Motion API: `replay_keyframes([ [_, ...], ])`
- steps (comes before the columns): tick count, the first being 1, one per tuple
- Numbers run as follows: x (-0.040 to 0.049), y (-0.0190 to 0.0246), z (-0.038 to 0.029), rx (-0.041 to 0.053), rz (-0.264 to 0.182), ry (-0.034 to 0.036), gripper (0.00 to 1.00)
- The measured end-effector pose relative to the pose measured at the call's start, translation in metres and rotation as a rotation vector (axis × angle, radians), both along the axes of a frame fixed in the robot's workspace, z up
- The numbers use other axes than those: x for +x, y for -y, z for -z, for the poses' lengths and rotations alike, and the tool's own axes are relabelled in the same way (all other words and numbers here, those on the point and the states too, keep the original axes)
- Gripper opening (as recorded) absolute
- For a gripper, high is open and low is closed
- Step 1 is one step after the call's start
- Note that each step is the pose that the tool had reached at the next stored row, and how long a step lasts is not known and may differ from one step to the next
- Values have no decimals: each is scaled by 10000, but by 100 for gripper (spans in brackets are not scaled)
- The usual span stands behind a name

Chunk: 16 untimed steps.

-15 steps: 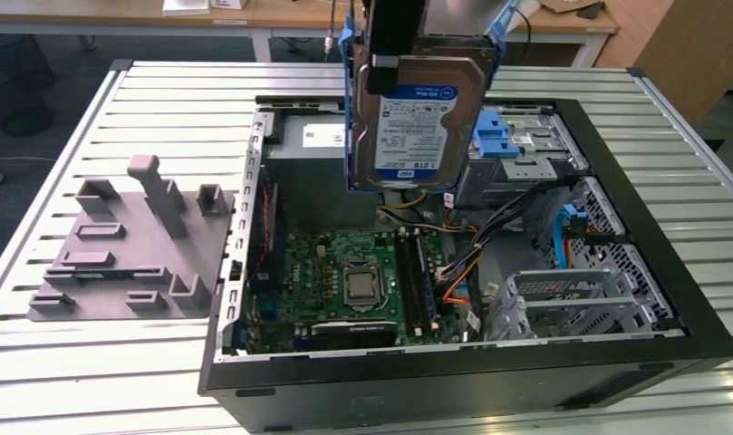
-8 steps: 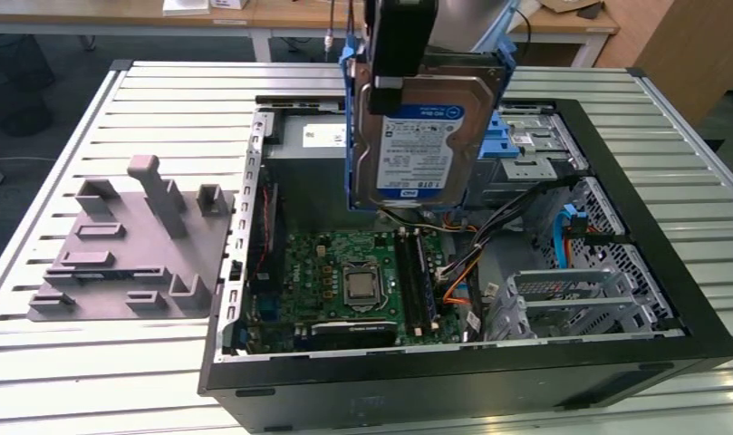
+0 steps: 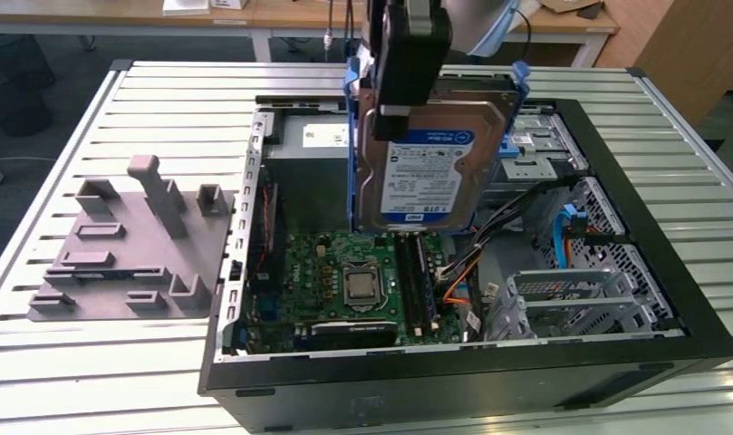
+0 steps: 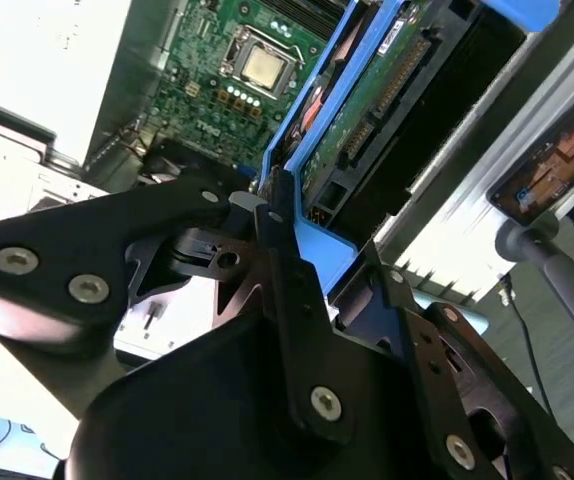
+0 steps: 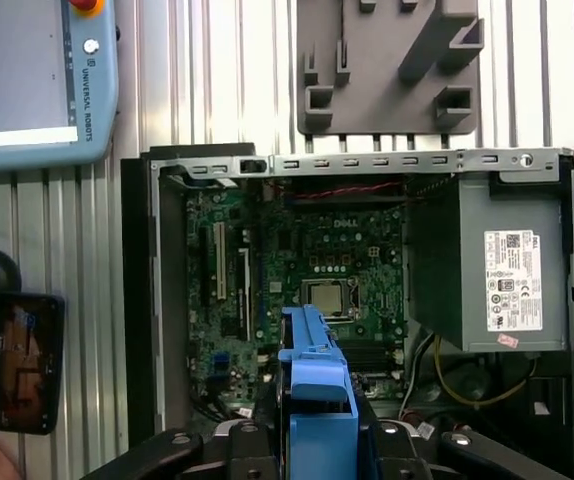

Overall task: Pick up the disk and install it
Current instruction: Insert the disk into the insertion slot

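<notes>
— Exterior view is showing the flat silver-grey hard disk in its blue plastic carrier (image 3: pixel 429 172) hanging upright over the open black computer case (image 3: pixel 656 272), with its white-and-blue label facing the camera. The black gripper (image 3: pixel 397 109) is sitting at twelve o'clock of it, pinching the carrier's upper edge.

— Is the claw reading more clearly anywhere else?

— Second wrist view is giving the grip itself. The gripper (image 4: pixel 292 235) is squeezing narrow on the blue frame. The disk (image 4: pixel 367 110) is turning its green circuit-board underside and connector row to that camera, where the exterior view is giving the label face.

— And the first wrist view?

— It is looking edge-on along the disk (image 5: pixel 317 390), so the blue carrier's edge is rising from the gripper (image 5: pixel 317 445). Beyond it the green motherboard (image 5: pixel 307 270) is lying in the case, with the large grey power-supply box (image 5: pixel 467 260), white sticker on its side, just beside it.

— What is standing around the disk?

— In the exterior view, the grey metal cage (image 3: pixel 583 290) with a blue latch is standing at four o'clock of the disk, apart from it. The grey plastic fixture block (image 3: pixel 137 245) is resting at nine o'clock of the case on the ribbed metal table (image 3: pixel 160 91).
</notes>
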State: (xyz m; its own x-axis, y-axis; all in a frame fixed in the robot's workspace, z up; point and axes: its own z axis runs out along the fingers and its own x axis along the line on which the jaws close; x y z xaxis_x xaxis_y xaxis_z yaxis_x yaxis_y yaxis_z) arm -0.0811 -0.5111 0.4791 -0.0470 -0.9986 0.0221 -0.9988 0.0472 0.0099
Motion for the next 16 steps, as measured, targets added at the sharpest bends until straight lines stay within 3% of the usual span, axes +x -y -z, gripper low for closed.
replay_keyframes([
  [7,200,36,4,0,0,0,36],
  [10,241,55,12,-1,-1,0,36],
  [16,246,232,36,1,0,1,36],
])
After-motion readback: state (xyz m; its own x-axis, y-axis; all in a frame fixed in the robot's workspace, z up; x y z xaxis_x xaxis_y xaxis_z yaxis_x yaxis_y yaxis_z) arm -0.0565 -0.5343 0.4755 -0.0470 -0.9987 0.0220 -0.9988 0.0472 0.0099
